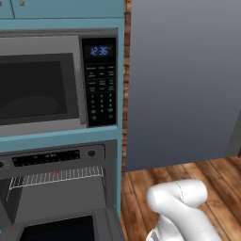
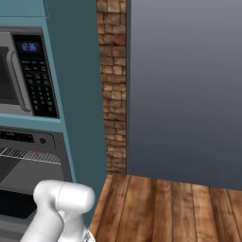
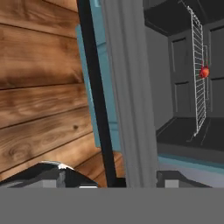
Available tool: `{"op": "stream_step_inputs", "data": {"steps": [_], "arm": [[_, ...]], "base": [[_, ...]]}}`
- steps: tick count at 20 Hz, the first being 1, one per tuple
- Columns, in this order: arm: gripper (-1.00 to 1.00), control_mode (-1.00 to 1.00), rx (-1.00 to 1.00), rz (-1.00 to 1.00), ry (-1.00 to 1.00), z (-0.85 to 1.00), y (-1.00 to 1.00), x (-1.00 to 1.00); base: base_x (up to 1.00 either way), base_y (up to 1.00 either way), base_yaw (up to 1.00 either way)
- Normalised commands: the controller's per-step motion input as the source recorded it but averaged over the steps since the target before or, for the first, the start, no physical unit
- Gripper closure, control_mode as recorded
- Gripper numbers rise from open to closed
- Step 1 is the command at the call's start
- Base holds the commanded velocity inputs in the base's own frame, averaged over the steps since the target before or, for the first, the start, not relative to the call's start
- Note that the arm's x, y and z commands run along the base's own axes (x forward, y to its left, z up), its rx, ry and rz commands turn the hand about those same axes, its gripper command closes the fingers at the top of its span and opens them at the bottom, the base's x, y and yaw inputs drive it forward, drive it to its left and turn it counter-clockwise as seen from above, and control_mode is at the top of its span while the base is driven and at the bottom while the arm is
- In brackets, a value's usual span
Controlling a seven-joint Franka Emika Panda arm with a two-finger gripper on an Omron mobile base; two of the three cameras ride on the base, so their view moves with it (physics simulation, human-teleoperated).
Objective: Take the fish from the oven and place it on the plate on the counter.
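Red-orange against grey steel: the fish (image 1: pixel 57 173) lies on the wire rack (image 1: pixel 56 177) inside the oven (image 1: pixel 59 188), its door (image 1: pixel 61 228) dropped open below the microwave (image 1: pixel 56 80). The gripper's fingers (image 3: pixel 59 174) show at the door's edge; whether spread or closed cannot be told.

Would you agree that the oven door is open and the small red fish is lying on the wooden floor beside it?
The oven door is indeed open, but the fish is not on the wooden floor. It sits on the wire rack inside the oven, as the hand view shows most clearly; the left base view also shows a small red spot on the rack.
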Motion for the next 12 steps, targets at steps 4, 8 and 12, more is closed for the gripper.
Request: {"op": "stream_step_inputs", "data": {"steps": [4, 8, 12], "arm": [[-1.00, -1.00, 0.00, 0.05, -0.24, 1.00, 0.00, -0.76], [-1.00, -1.00, 0.00, 0.07, -0.34, 1.00, 0.00, -0.69], [-1.00, -1.00, 0.00, 0.06, -0.28, 1.00, 0.00, -0.55]], "base": [[0.00, 0.00, 0.00], [0.00, 0.00, 0.00], [0.00, 0.00, 0.00]]}}
